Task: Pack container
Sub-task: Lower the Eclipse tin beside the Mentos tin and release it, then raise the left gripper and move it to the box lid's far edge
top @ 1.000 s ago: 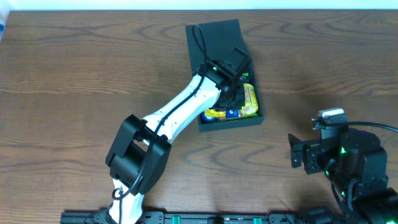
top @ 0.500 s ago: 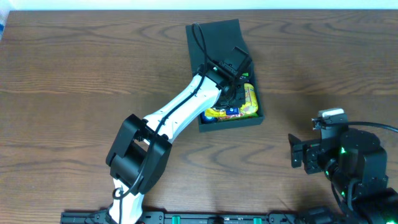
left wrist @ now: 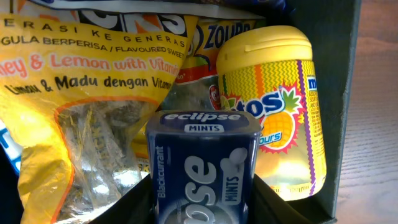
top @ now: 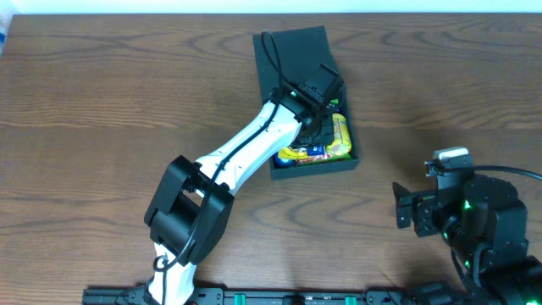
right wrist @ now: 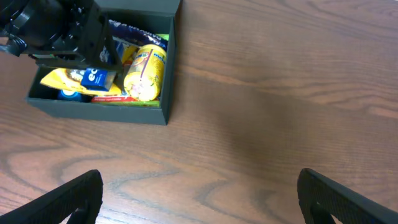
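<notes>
Plenty of table point(top: 102, 102) lies around the open container point(top: 315, 169). Inside it, a sweets bag point(left wrist: 74, 124) and a yellow tub point(left wrist: 273, 112) crowd the mints tin point(left wrist: 203, 155) that my left gripper point(left wrist: 205, 208) clamps. I'd lower it straight and release gently, minding the container wall beyond the tub. My right gripper point(right wrist: 205, 199), spread wide, hangs well clear of the container.
</notes>
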Controlling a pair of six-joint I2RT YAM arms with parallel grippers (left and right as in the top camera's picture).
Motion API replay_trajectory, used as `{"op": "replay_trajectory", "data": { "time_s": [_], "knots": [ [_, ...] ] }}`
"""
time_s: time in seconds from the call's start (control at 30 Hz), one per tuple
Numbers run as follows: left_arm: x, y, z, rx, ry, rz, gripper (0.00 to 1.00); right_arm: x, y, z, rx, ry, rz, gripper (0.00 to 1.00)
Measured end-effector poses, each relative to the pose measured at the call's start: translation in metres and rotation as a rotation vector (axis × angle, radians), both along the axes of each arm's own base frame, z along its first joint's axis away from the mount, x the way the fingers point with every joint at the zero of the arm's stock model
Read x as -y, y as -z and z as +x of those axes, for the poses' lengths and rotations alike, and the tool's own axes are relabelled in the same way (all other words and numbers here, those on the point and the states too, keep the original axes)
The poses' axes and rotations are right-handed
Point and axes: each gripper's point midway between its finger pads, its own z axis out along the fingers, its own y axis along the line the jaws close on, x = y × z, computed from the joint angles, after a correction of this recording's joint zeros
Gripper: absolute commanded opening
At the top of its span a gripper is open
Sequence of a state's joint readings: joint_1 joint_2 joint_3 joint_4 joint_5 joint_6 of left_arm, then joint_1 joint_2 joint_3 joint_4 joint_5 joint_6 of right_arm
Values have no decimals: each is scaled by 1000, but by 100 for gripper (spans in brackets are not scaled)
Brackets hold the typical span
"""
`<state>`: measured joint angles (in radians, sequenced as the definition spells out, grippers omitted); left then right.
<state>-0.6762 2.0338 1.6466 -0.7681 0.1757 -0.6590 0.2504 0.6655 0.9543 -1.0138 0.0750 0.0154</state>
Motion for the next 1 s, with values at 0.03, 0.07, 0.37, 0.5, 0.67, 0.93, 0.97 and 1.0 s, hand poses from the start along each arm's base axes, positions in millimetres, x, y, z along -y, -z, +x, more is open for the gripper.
{"op": "replay_trajectory", "data": {
  "time_s": [0.03,0.07,0.37,0.5,0.67,0.93,0.97,1.0],
  "knots": [
    [0,0,0,0,0,0,44,0,0,0,0,0,0,99],
    [0,0,0,0,0,0,44,0,0,0,0,0,0,99],
    [0,0,1,4,-3,0,48,0,0,0,0,0,0,99],
    [2,-1,2,9,-3,-7,52,0,0,0,0,0,0,99],
    [4,-13,3,14,29,-15,62,0,0,0,0,0,0,99],
    [-10,-86,17,81,79,-38,91,0,0,0,0,0,0,99],
    [-18,-100,19,92,66,-47,93,0,0,0,0,0,0,99],
    [-26,-114,23,108,54,-58,94,0,0,0,0,0,0,99]
  ]
}}
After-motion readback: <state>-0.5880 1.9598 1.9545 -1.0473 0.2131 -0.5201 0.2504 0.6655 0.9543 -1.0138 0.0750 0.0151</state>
